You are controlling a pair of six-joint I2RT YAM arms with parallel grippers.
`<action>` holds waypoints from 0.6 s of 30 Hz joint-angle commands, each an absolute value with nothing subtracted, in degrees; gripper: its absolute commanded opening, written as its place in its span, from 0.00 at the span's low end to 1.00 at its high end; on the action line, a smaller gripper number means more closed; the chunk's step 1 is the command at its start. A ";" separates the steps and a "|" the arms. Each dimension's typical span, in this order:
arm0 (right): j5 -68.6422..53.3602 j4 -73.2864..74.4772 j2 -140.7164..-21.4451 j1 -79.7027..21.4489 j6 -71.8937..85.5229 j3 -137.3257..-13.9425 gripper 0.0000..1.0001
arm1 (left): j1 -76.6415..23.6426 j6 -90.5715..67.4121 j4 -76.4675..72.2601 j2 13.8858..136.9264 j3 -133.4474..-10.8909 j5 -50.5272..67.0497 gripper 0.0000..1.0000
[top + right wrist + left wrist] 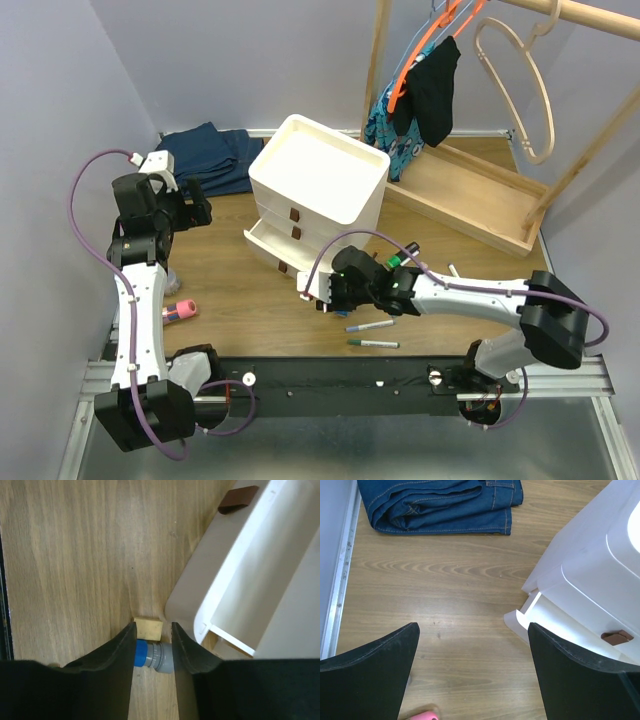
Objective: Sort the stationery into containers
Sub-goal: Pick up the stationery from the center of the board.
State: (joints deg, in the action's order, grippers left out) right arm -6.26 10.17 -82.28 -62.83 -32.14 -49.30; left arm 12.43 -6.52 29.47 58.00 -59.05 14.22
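The white drawer stack (pixel 320 175) stands mid-table with its lowest drawer (pixel 262 240) pulled open. My right gripper (pixel 312 290) sits low at that drawer's front corner, shut on a blue-capped grey marker (pixel 152 656) held crosswise between its fingers (pixel 153 625). A tiny yellow block (pixel 147 628) lies on the table just past the fingertips, beside the open drawer (pixel 245 595). My left gripper (pixel 192 208) is open and empty above bare table (pixel 472 626), left of the drawers (pixel 590 580). Two slim markers (pixel 370 325) (pixel 373 344) lie near the front edge. A black-green marker (pixel 400 257) lies behind the right arm.
A pink-capped item (pixel 180 310) lies by the left arm and shows in the left wrist view (pixel 422 715). Folded jeans (pixel 205 158) lie at the back left. A long wooden tray (pixel 470 195) with a hanger rack and clothes stands at the back right.
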 commanded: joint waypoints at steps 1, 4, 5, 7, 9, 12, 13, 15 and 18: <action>-8.70 6.59 -87.26 -63.28 -33.84 -49.57 0.38 | 12.92 -3.70 31.90 56.60 -59.33 15.47 0.99; -8.35 6.50 -88.76 -63.28 -34.54 -49.48 0.35 | 12.92 -3.08 32.52 56.16 -59.06 15.56 0.99; -8.26 6.59 -88.86 -63.28 -34.63 -49.40 0.34 | 12.83 -2.99 32.52 56.16 -58.80 15.56 0.99; -8.00 7.20 -89.03 -63.28 -35.07 -49.04 0.34 | 12.83 -2.99 32.52 56.34 -58.54 15.47 0.99; -7.65 7.64 -89.12 -63.28 -35.33 -48.17 0.33 | 12.92 -3.43 31.99 56.42 -57.92 15.56 0.99; -7.03 9.40 -88.68 -63.28 -35.77 -47.46 0.33 | 12.83 -4.13 31.20 56.25 -57.39 15.82 0.99; -6.51 10.01 -88.68 -63.19 -35.68 -47.29 0.33 | 12.92 -4.39 31.11 56.16 -57.22 15.82 0.99; -6.15 10.89 -88.42 -63.11 -35.77 -46.85 0.33 | 12.92 -4.83 30.68 56.16 -56.69 15.91 0.99; -6.07 12.21 -88.24 -62.58 -35.77 -45.97 0.33 | 12.92 -5.45 30.59 56.16 -56.08 15.91 0.99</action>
State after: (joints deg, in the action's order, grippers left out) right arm -7.05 9.34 -88.68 -62.83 -34.85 -47.88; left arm 12.43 -4.38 31.38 57.25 -57.47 14.61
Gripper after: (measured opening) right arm 0.334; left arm 0.987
